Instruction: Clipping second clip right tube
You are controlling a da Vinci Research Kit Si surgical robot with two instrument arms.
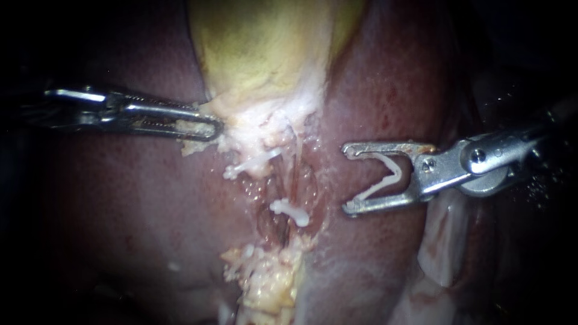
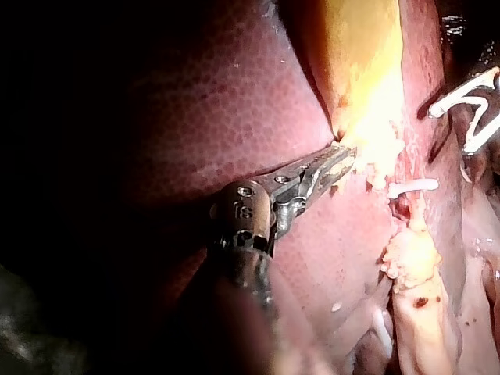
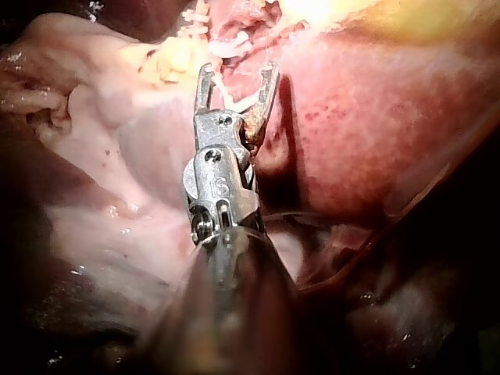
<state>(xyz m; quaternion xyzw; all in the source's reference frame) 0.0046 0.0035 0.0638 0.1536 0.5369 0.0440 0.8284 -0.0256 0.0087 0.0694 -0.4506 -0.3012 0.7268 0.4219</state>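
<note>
My right instrument [image 1: 347, 179] comes in from the right, its jaws spread wide around an open white clip [image 1: 388, 176] that touches both jaws. It hovers just right of the dissected tubes [image 1: 299, 177], apart from them. One closed white clip [image 1: 290, 212] sits across the tubes lower down, and another white clip [image 1: 250, 164] lies higher and to the left. My left instrument [image 1: 205, 127] is shut on pale tissue at the base of the yellow-green gallbladder [image 1: 265, 48]. In the right wrist view the loaded jaws [image 3: 238, 78] point at the pale tissue ahead.
Dark red liver [image 1: 120, 198] surrounds the field on both sides. Yellowish fatty tissue [image 1: 271, 283] lies below the tubes. A pale, glistening fold of tissue [image 1: 442, 241] sits under my right instrument's shaft.
</note>
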